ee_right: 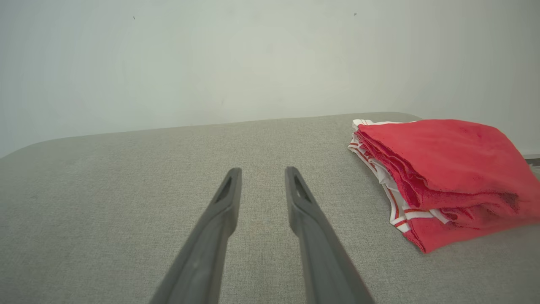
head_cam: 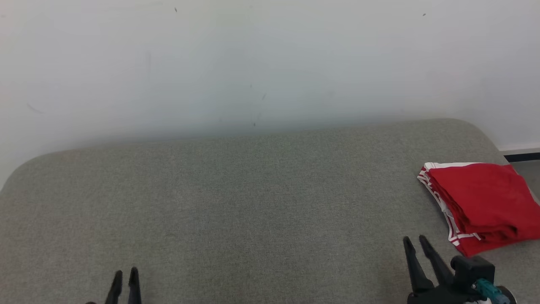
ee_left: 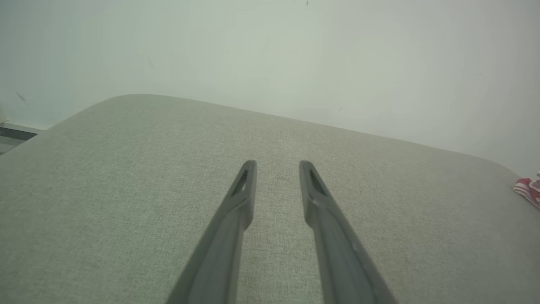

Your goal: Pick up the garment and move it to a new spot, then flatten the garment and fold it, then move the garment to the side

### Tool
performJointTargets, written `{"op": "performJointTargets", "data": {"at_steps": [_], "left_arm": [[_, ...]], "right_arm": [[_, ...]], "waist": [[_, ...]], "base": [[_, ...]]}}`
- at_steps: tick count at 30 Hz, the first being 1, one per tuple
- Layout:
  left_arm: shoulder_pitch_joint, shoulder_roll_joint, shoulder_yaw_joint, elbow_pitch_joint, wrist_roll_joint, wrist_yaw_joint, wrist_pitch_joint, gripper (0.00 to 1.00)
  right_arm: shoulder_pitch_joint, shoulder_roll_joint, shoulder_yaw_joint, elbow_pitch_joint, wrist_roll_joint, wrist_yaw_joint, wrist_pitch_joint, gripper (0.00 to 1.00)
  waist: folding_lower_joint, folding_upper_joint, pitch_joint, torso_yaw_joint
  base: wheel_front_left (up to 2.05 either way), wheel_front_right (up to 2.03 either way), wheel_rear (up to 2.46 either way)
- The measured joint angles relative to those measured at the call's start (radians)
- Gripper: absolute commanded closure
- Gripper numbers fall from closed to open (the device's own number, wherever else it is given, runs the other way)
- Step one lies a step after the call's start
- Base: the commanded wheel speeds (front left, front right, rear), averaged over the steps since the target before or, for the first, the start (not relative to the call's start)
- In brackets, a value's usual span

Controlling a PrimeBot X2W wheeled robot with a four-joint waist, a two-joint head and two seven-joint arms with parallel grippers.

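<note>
We see the garment [head_cam: 481,198] lying folded at about 3 o'clock in the head view, close to the right-hand edge of the grey fabric surface [head_cam: 253,202]. It is red, stacked in several layers, and its left edge shows white trim with thin red stripes; any label or print on it is too small for us to read. In the right wrist view the same garment [ee_right: 443,177] sits at about 2 o'clock from the fingertips, well apart from them, its striped hem facing the gripper. In the left wrist view a small striped corner of the garment [ee_left: 529,190] shows at 3 o'clock at the far edge.

The right gripper [head_cam: 414,239] comes up from about 5 o'clock in the head view, its two dark fingers leaning toward 11 o'clock, with a black wrist block and a teal fitting [head_cam: 487,287] behind them. The garment lies just beside it, toward 2 o'clock, not touching. In its own wrist view the right gripper [ee_right: 263,169] has its fingers parted, bare fabric visible between them, holding nothing.

The left gripper [head_cam: 126,272] rises at about 7 o'clock, fingers pointing near 12 o'clock. In the left wrist view the left gripper [ee_left: 277,164] likewise stands parted over bare fabric, gripping nothing. Both sets of fingers point toward the pale wall [head_cam: 253,63] behind the surface.
</note>
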Motion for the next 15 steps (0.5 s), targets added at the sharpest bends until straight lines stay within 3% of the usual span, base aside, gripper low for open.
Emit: {"op": "performJointTargets", "data": {"at_steps": [5,15], "left_arm": [[0.033,-0.009,0.002,0.051,-0.020,0.000,0.017,1.00],[0.025,-0.009,0.006,0.048,-0.186,-0.002,0.061,1.00]], "right_arm": [[0.044,0.003,-0.004,0.054,0.026,0.000,0.010,1.00],[0.035,0.006,-0.021,0.052,0.196,0.000,0.029,1.00]], "waist": [[0.0000,0.0000,0.002,0.001],[0.0000,0.0000,0.009,0.003]], "base": [[0.00,0.00,0.00],[0.00,0.00,0.00]]}}
